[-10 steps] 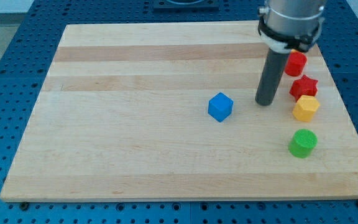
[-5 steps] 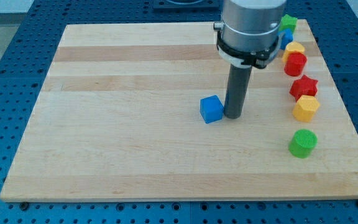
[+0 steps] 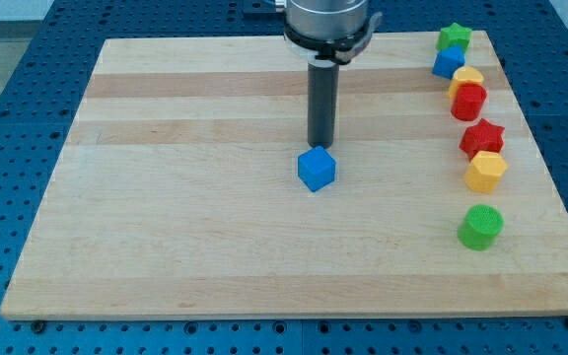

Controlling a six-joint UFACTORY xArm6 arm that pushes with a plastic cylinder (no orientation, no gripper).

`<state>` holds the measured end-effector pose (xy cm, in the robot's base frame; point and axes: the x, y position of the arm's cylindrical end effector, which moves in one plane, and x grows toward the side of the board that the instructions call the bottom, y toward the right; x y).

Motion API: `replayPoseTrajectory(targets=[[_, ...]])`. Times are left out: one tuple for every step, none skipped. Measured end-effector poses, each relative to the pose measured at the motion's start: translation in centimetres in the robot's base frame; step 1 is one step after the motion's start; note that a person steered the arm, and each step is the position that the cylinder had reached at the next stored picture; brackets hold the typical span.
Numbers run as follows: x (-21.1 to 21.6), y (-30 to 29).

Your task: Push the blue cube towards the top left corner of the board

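Observation:
The blue cube [image 3: 316,169] sits near the middle of the wooden board [image 3: 166,197], slightly right of centre. My tip [image 3: 320,147] stands just above the cube's top edge in the view, touching or almost touching it. The dark rod rises from there to the arm's grey collar at the view's top. The board's top left corner [image 3: 106,43] lies far up and left of the cube.
A column of blocks runs down the board's right side: a green star [image 3: 453,37], a blue block [image 3: 449,62], a yellow block [image 3: 466,77], a red cylinder [image 3: 468,102], a red star [image 3: 481,137], a yellow hexagon [image 3: 485,172] and a green cylinder [image 3: 480,227].
My tip swept from the right-hand blocks leftward, pushed the blue cube a little left, then moved up to stand behind the cube's top side.

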<state>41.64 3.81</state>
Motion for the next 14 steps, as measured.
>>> replayPoseTrajectory(targets=[[4.2, 4.5], [8.0, 7.8], [10.9, 6.5], [10.1, 3.7], [8.6, 2.1], [7.7, 1.0], [5.9, -0.3], [3.6, -1.5], [0.9, -2.8], [-1.1, -4.4], [-2.9, -6.2], [-4.4, -8.2], [-5.6, -10.4], [-6.8, -12.6]])
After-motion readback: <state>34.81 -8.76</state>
